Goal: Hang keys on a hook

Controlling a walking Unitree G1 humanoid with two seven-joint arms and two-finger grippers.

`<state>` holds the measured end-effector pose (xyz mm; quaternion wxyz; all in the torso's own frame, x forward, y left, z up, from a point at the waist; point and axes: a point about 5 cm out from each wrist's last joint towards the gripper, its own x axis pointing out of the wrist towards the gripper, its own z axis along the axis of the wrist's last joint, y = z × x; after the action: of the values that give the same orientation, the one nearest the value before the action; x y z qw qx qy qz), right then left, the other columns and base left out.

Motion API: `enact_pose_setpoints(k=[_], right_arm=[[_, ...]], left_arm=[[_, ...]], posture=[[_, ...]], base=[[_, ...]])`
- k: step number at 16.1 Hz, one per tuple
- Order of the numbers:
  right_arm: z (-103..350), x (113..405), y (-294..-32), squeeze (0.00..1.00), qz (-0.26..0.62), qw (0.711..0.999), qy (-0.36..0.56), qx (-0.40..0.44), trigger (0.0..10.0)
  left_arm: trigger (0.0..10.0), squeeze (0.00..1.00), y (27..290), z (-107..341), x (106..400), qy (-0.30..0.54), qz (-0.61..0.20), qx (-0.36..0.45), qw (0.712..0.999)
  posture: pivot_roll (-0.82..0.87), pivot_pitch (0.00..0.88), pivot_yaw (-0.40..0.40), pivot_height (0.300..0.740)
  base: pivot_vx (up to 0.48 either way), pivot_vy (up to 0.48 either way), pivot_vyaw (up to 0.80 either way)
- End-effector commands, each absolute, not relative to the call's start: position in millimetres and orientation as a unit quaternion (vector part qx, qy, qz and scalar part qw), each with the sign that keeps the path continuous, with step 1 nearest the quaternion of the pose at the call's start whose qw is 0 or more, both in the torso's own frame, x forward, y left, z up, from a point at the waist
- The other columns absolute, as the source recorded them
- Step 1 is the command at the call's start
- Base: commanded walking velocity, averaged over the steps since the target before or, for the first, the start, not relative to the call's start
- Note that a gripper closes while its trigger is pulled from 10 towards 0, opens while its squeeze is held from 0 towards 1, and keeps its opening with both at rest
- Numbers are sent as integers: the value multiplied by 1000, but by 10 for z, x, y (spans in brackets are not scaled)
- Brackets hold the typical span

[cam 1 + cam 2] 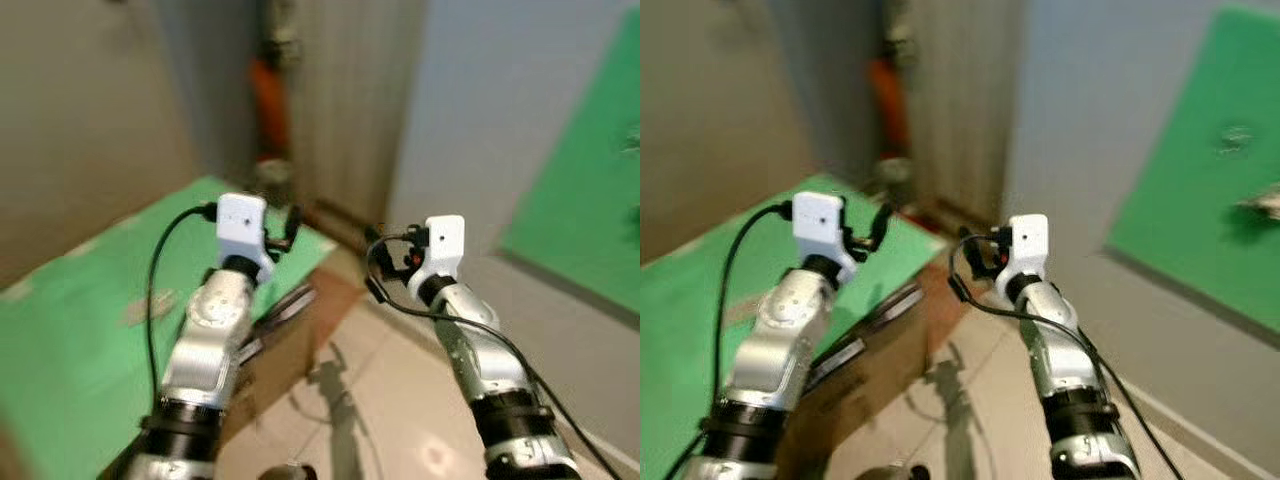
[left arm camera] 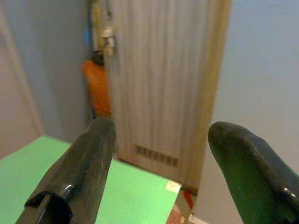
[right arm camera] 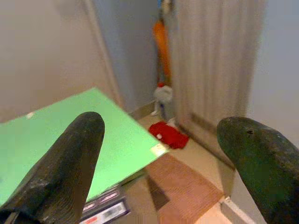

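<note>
Left arm (image 1: 205,340): silver metal shell, black band near the lower frame edge
Left wrist camera (image 1: 241,222): white box, black cable looping off it
Right arm (image 1: 480,350): silver, black collar, black cable alongside
Right wrist camera (image 1: 443,240): white box
Left fingers (image 2: 84,168): long, black, rounded tips
Right fingers (image 3: 70,168): black, matt, blunt

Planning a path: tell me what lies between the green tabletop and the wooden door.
In the right wrist view, floor with a red cloth and a small bottle-like thing separates green tabletop from wooden door.
</note>
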<state>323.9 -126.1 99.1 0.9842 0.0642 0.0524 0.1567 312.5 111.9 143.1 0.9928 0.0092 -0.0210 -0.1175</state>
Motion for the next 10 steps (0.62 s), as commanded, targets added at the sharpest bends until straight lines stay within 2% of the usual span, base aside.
enact_pose_setpoints(k=[1, 6, 10], right_arm=[[1009, 3244, -1242, 0, 160, 984, 47, 63, 10000], [1008, 3240, -1263, 0, 165, 984, 49, 53, 10000], [1001, 3246, -1245, 0, 166, 984, 49, 52, 10000]], left_arm=[[10000, 0, 1128, 1425, 3130, -17, -118, 16, 993], [10000, 0, 1125, 1393, 3115, -14, -107, 7, 994], [10000, 0, 1141, 1413, 3123, -22, -104, 29, 994]], posture=[[10, 0, 19, 740], [11, 0, 1, 740], [11, 0, 5, 740]], base=[[0, 0, 750], [0, 0, 750], [0, 0, 752]])
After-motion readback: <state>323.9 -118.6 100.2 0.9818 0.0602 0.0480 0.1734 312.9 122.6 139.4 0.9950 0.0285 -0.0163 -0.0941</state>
